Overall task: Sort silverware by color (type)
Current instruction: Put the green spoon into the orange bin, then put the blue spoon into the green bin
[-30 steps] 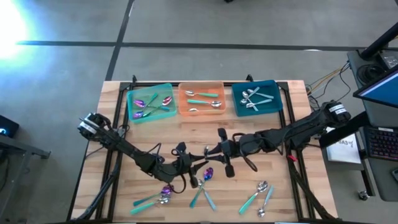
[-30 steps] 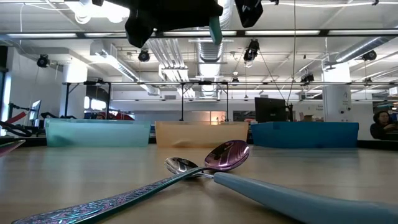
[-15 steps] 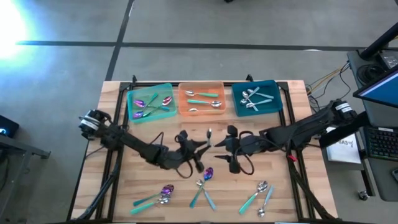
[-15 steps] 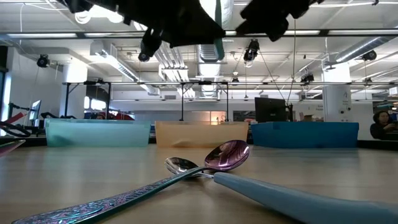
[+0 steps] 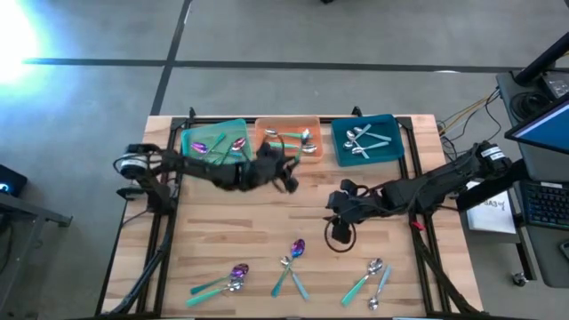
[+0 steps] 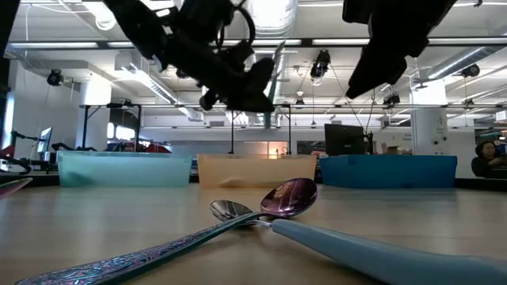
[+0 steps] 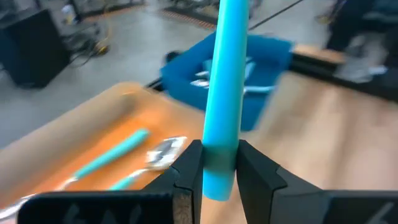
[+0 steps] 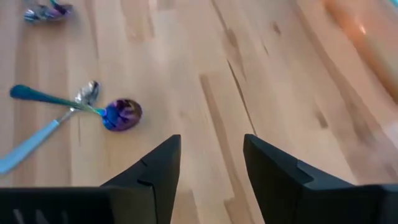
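The left arm is reaching from the table's left edge across toward the trays, its gripper [image 5: 283, 166] hanging just in front of the orange tray [image 5: 288, 125]. In the left wrist view its fingers [image 7: 189, 167] are pinching the butt end of a teal handle [image 7: 225, 93], so the held spoon [image 5: 300, 147] is running lengthwise straight out from the jaws, its far end over the orange tray; its bowl is not showing in that view. In the low view the gripper [image 6: 257, 87] is hovering well above the tabletop with the spoon tilted steeply. The right arm is lying in from the right edge, bent toward the table's middle, its gripper [image 5: 339, 206] held over bare wood with the jaws standing apart and gripping nothing; the right wrist view is showing the gap between its fingers [image 8: 154, 171]. Just beyond it a purple spoon [image 8: 118, 114] and a silver spoon [image 8: 84, 94] are lying crossed on the wood. More spoons are lying near the front edge, and others are resting in the green tray [image 5: 189, 142], the orange tray and the blue tray [image 5: 392, 122].
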Controlling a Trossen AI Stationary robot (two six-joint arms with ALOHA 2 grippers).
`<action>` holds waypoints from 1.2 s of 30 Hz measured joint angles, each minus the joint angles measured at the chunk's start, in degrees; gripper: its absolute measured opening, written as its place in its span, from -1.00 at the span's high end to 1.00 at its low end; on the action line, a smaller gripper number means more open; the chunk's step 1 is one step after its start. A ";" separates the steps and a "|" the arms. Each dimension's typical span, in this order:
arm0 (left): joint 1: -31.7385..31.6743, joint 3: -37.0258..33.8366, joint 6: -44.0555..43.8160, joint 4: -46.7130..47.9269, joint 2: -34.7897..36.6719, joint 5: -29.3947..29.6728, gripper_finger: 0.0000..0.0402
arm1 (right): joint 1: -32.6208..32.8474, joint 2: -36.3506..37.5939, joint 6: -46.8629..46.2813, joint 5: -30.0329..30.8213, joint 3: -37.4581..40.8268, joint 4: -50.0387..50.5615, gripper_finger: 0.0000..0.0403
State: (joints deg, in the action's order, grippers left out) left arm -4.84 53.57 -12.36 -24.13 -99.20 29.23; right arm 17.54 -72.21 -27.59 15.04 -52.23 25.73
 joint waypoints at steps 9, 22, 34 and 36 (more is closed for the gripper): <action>-12.10 1.68 1.15 11.66 0.02 -2.87 0.73 | 0.09 -0.07 -1.75 0.01 0.00 4.66 0.30; -15.48 5.49 4.73 29.06 0.02 -4.19 0.49 | 0.09 -0.08 -0.31 0.03 0.02 6.20 0.38; -15.27 5.72 4.35 29.80 0.02 -7.92 0.07 | 0.09 -0.08 -0.93 0.03 0.04 8.47 0.39; -14.29 5.72 4.26 29.80 0.02 -10.86 0.07 | 0.09 -0.08 -0.27 0.03 0.04 8.45 0.40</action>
State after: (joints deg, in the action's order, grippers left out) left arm -19.12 59.29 -8.10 5.67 -99.18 18.38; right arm 17.63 -72.29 -27.86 15.07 -52.18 34.17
